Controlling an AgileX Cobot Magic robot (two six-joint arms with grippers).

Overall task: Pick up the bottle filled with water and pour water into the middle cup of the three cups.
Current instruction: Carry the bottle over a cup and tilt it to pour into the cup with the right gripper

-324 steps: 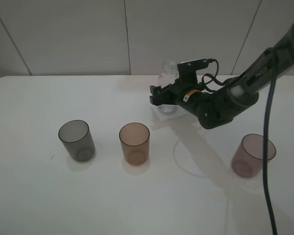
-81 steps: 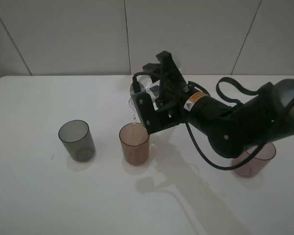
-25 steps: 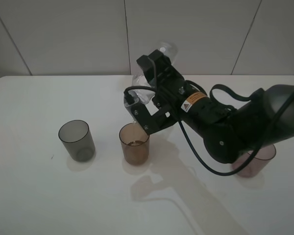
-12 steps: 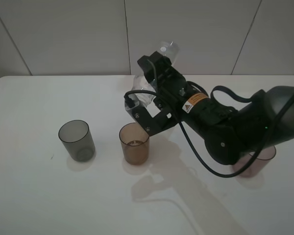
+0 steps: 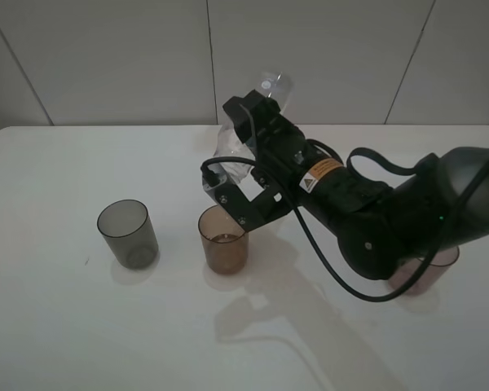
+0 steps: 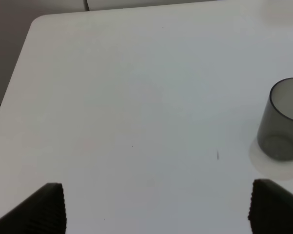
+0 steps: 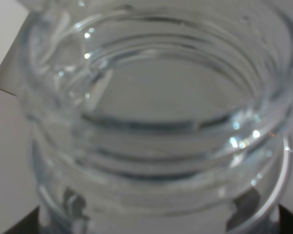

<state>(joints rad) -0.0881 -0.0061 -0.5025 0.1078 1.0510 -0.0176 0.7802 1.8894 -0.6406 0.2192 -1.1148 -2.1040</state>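
The right gripper [image 5: 226, 143] pinches the small clear plastic bottle [image 5: 270, 85], its black fingers covering most of the body. The blurred right wrist view shows only the threaded open neck, and what remains inside cannot be told. The bottle hangs above the white table [image 5: 49, 326], long axis steeply tilted, base up, mouth down towards the translucent amber-brown tumbler [image 5: 224, 248], which holds a faint shallow layer of water [image 5: 222, 239]. The mauve-purple tumbler [image 5: 430, 273] is largely hidden behind the arm. The smoky grey tumbler [image 5: 128, 234] stands upright. The left gripper [image 6: 161, 209] has its jaws spread wide, tips cut off

Bottle [image 5: 275, 85] tipped further than earlier, base higher.
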